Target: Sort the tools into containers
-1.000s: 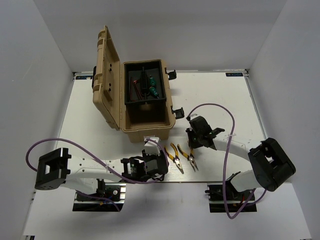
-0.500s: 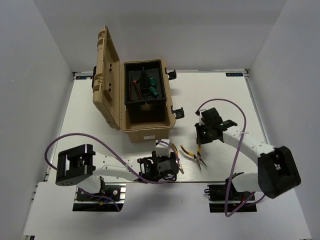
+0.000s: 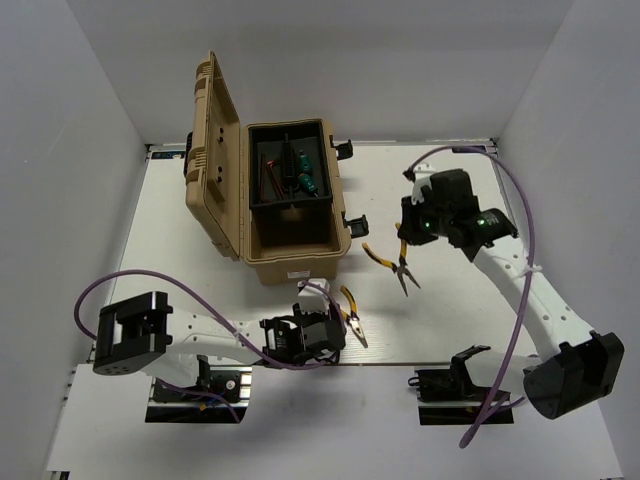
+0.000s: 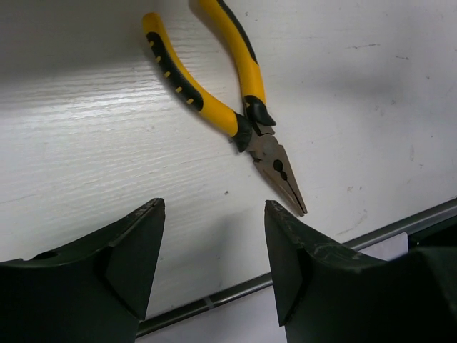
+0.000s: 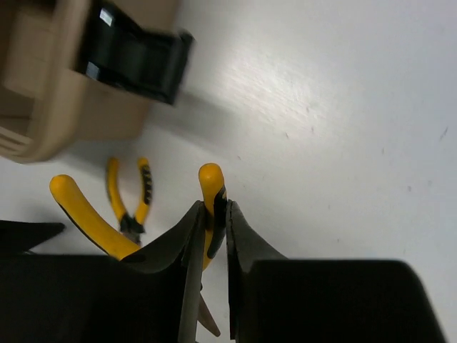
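While the tan toolbox (image 3: 295, 268) stands open on the table (image 3: 200, 280), your right gripper (image 5: 214, 218) pinches one handle of the yellow-handled pliers (image 3: 398, 265), raised beside it. Your left gripper (image 4: 214, 211) gapes just short of the second pliers (image 4: 246, 127), which lie flat.

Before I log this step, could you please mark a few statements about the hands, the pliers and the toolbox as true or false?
1. The right hand grips the first pliers by one handle. True.
2. The left hand is shut on the second pliers. False: it is open, and those pliers lie untouched on the table ahead of its fingers.
3. The toolbox has its lid closed. False: the lid stands open.
4. A green-handled screwdriver lies inside the toolbox. True.
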`<state>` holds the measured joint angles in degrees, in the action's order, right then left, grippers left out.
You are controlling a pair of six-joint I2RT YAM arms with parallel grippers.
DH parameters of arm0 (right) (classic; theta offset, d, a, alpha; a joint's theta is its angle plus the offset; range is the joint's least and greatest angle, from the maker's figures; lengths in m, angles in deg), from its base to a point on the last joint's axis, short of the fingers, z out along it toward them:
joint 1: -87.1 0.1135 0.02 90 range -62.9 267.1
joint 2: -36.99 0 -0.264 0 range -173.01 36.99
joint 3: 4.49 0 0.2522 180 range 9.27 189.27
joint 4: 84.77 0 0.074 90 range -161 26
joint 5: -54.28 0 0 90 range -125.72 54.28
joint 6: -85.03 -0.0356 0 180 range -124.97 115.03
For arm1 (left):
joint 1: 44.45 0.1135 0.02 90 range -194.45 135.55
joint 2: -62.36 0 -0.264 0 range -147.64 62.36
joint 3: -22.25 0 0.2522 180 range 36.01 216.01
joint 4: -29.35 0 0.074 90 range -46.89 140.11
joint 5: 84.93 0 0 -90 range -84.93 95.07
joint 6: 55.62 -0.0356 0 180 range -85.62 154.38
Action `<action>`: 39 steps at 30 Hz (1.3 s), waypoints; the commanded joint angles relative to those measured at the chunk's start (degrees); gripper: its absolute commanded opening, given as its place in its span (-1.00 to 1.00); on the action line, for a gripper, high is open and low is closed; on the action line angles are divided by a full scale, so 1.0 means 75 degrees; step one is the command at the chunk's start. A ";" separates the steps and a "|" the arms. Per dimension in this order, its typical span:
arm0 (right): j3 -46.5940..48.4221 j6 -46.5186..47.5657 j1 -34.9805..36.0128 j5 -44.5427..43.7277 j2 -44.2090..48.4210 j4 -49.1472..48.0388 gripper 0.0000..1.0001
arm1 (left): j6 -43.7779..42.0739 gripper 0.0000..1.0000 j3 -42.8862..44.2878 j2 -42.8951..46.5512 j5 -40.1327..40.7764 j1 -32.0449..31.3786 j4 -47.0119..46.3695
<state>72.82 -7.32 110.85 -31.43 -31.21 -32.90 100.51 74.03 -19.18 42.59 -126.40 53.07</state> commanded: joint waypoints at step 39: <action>0.4348 -0.1585 0.1885 0.1537 -0.4700 -0.2773 -0.32 | 0.0628 0.34 0.0685 -0.0578 0.1244 0.0250 0.0137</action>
<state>106.45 -20.85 124.75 -19.15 -70.66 -51.54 104.08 78.86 -24.55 49.71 -125.42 55.12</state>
